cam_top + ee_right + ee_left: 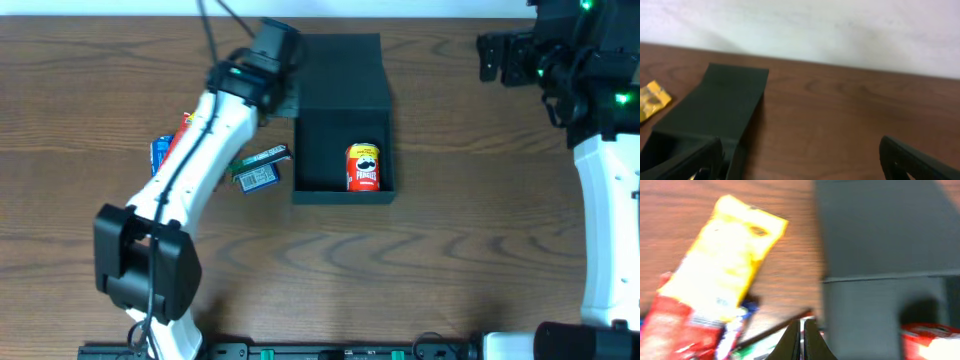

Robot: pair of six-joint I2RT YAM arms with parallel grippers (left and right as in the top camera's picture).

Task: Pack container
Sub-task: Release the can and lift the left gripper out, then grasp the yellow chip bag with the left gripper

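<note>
- Desk: brown wood grain; carries everything listed.
- Left arm: white, running from the near left edge diagonally to the container's far left corner. It covers part of the packs beneath it.
- Blue pack and red pack: only slivers show beside the arm from overhead. The left wrist view shows more of the red pack, blurred and cut off by the frame.
- Yellow pack: plain in the left wrist view, overlapping the red pack. The right wrist view catches one corner at its left edge; overhead, the arm hides it.
- Green pack and labelled pack: just beside the container's left wall; print unreadable.
- Left fingers: pressed together, nothing between them. They are seen clearly only in the left wrist view; overhead, they are blurred.
- Container: dark teal, mid-desk toward the far side, lid open and lying back on the far side. The right wrist view shows the lid, far rim and part of the inside and right wall.
- Pringles can: inside the container, near right corner, label facing the overhead camera. It is cut off in the left wrist view.
- Right fingers: spread wide, holding nothing, only the tips in frame.
- Right arm: at the right edge, well apart from the container.
</note>
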